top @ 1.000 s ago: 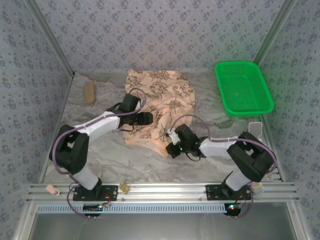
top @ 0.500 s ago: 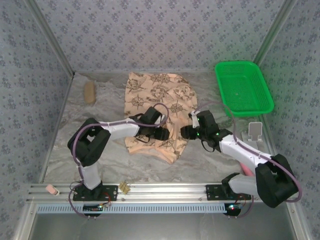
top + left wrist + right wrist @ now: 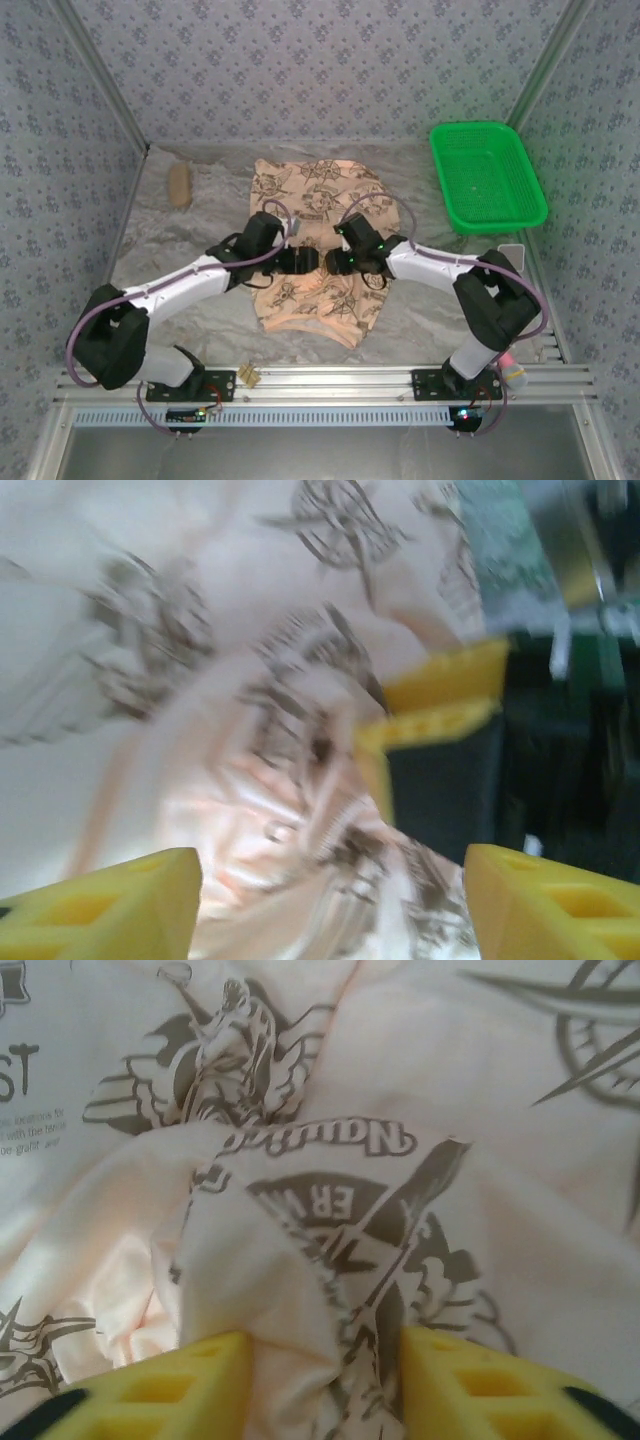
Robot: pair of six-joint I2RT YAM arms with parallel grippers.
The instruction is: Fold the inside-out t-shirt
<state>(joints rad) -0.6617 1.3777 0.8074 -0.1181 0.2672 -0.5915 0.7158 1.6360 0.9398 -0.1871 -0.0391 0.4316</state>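
Found the inside-out t-shirt (image 3: pixel 315 190) spread flat at the middle of the bench (image 3: pixel 160 230). Noted left fingers (image 3: pixel 120 905) released, wide apart over the print, and right fingers (image 3: pixel 480 1385) closing on a raised fold. Spotted 1 green basket (image 3: pixel 488 128) far right, well apart from the cloth.

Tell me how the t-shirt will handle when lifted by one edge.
Likely floppy: the t-shirt lies creased and bunches into a ridge between the fingers of the right gripper. Probably light, since the folds there look thin. Lifted at one point, it should sag rather than stay flat.
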